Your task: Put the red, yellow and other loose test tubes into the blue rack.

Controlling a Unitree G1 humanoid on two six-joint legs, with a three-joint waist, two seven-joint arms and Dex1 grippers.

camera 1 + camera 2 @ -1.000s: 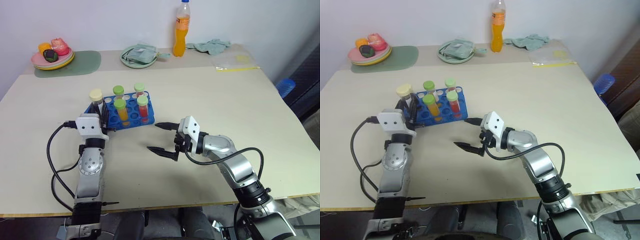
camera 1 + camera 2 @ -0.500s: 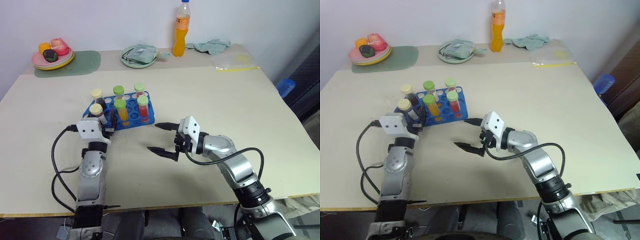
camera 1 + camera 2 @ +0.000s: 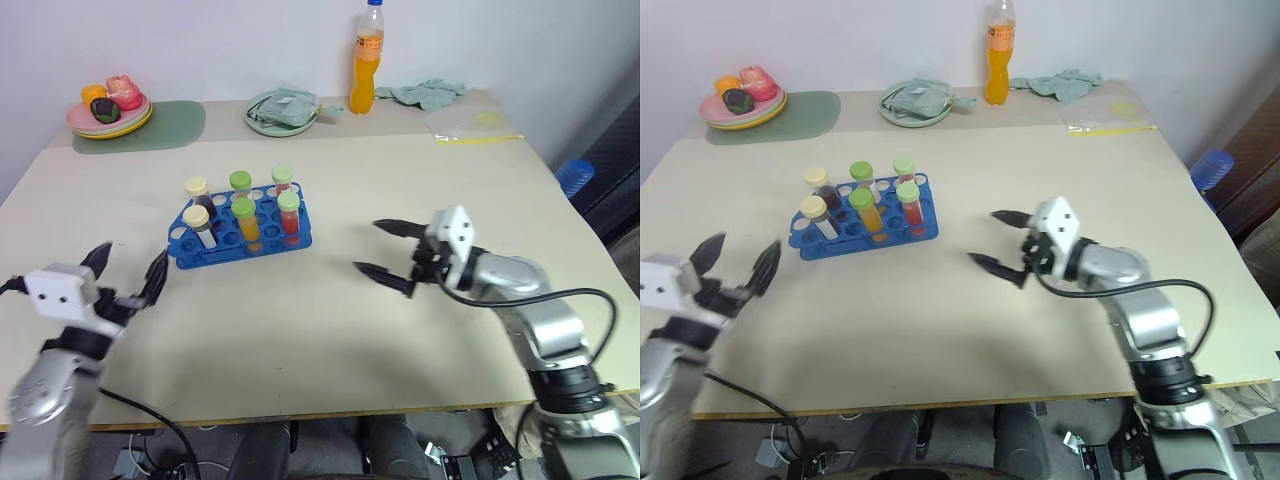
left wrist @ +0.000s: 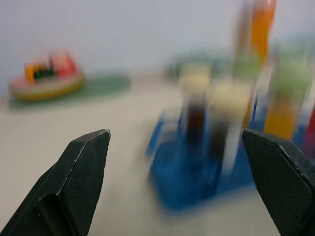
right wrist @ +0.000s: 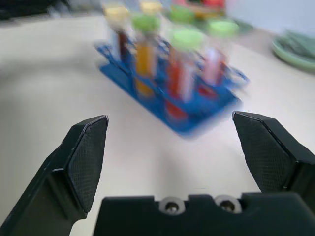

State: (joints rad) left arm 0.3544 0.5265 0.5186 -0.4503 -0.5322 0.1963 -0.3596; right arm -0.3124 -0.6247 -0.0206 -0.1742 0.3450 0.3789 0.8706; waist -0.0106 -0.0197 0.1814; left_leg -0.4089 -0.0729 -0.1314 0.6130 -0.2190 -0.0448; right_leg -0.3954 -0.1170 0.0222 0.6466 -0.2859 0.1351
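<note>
Blue rack (image 3: 240, 238) stands mid-table, toward left, six capped tubes upright in it; my left gripper (image 3: 128, 275) spread wide, empty, near-left of rack; my right gripper (image 3: 390, 250) spread wide, empty, right of rack

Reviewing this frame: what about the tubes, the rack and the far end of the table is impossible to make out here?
- Tube contents: left wrist view blurs the test tubes; head views show them too small for labels.
- Rack holes: blue rack has its empty slots partly screened by standing tubes.
- Plate of food: too small to identify items.
- Bowl: contents unclear, something crumpled inside.
- Blue object: cut off by the table edge.
</note>
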